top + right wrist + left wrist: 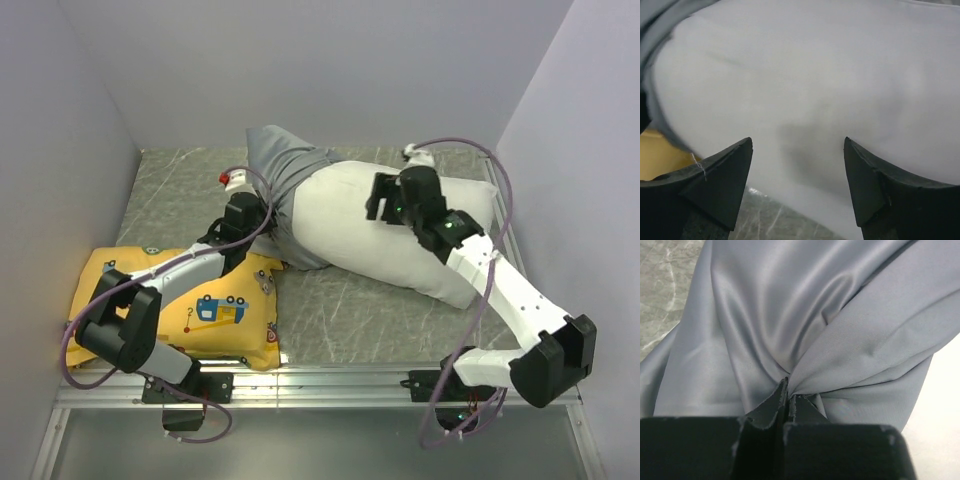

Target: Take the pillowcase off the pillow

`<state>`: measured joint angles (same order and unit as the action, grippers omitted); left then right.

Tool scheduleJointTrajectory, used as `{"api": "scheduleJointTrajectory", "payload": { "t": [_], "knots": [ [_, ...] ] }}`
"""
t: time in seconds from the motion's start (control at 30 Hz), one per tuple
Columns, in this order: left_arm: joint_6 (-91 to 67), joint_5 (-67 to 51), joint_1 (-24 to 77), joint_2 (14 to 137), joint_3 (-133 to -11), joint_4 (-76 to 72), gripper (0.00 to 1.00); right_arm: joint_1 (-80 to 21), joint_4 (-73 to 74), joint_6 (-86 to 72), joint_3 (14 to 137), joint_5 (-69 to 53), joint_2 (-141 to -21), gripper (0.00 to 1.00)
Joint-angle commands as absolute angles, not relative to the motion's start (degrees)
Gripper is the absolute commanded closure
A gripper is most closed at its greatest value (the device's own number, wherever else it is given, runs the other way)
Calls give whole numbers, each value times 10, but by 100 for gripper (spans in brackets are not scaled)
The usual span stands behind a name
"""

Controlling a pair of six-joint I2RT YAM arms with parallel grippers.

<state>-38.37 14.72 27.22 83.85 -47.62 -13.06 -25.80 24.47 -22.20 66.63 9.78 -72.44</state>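
Observation:
The white pillow (385,240) lies across the middle of the table, most of it bare. The grey pillowcase (285,170) is bunched over its left end. My left gripper (262,222) is shut on a pinch of the pillowcase (805,330), with folds fanning out from the gripper (788,390) in the left wrist view. My right gripper (378,203) is open just above the pillow's middle. In the right wrist view the open gripper (797,150) frames the white pillow (810,75), with nothing between the fingers.
A yellow cartoon-vehicle cushion (200,305) lies at the front left under my left arm. The red-and-white cable fitting on my left gripper sits by the pillowcase. White walls close in left, back and right. A metal rail (330,378) runs along the near edge.

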Motion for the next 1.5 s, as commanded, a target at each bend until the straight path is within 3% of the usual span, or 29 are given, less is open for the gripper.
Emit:
{"api": "scheduleJointTrajectory", "payload": {
  "t": [0.0, 0.23, 0.4, 0.43, 0.5, 0.53, 0.6, 0.73, 0.9, 1.1, 1.2, 1.33, 1.37, 1.47],
  "knots": [
    [-376, 137, 301, 860, -495, -109, 100, -347, 228, -187, 699, 176, -707, 18],
    [-375, 143, 316, 865, -507, -105, 100, -454, 207, -157, 731, 190, -843, 12],
    [-362, 170, 315, 852, -521, -84, 100, -445, 242, -179, 780, 222, -972, 12],
    [-362, 170, 308, 850, -521, -85, 100, -434, 246, -184, 789, 223, -984, 16],
    [-366, 147, 291, 848, -519, -92, 100, -421, 256, -194, 794, 221, -1005, 32],
    [-375, 133, 262, 846, -517, -99, 100, -413, 257, -196, 790, 217, -1006, 68],
    [-386, 85, 226, 843, -507, -116, 100, -385, 249, -204, 762, 207, -986, 100],
    [-407, 35, 132, 840, -510, -123, 100, -294, 213, -222, 682, 123, -898, 100],
    [-413, 26, 92, 847, -535, -116, 100, -187, 176, -247, 604, 40, -763, 100],
    [-419, 5, 81, 880, -569, -115, 100, -160, 167, -264, 609, -67, -695, 100],
    [-414, -64, 93, 887, -589, -128, 99, -164, 146, -286, 616, -119, -690, 100],
    [-366, -77, 161, 886, -640, -95, 68, -179, 128, -307, 630, -116, -703, 100],
    [-357, -68, 177, 882, -649, -87, 52, -185, 122, -309, 632, -113, -707, 100],
    [-324, -2, 256, 865, -664, -56, 34, -189, 95, -330, 635, -100, -719, 100]
  ]
}}
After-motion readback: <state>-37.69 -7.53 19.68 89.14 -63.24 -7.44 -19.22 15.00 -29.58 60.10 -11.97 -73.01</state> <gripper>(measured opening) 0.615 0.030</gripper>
